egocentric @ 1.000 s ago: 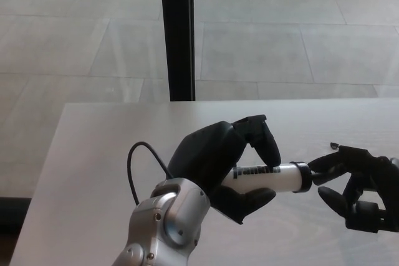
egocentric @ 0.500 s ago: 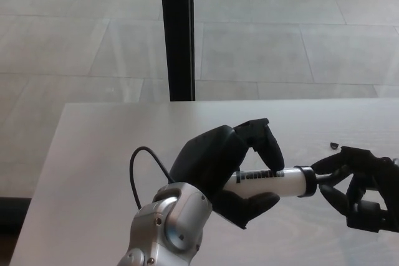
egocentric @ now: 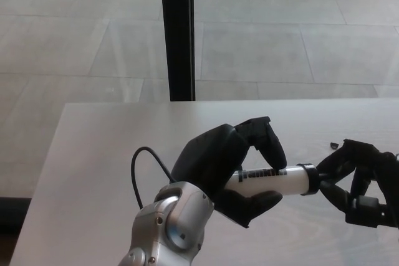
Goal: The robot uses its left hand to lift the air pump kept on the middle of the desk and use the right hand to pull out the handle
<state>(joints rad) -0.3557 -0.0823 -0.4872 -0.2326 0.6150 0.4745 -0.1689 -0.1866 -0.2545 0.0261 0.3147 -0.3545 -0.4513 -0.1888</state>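
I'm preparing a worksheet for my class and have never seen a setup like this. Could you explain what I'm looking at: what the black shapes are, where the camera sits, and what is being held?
The camera sits on a humanoid robot's head and looks down at a pale desk. The black shapes are the robot's own hands, each with a thumb and two thick fingers. The left hand, on a silver arm, grips a white air pump and holds it roughly level above the desk. The right hand comes in from the right, with its fingers at the pump's black end, where the handle would be. It has gripped the handle. Beyond the desk are a tiled floor and a dark post.
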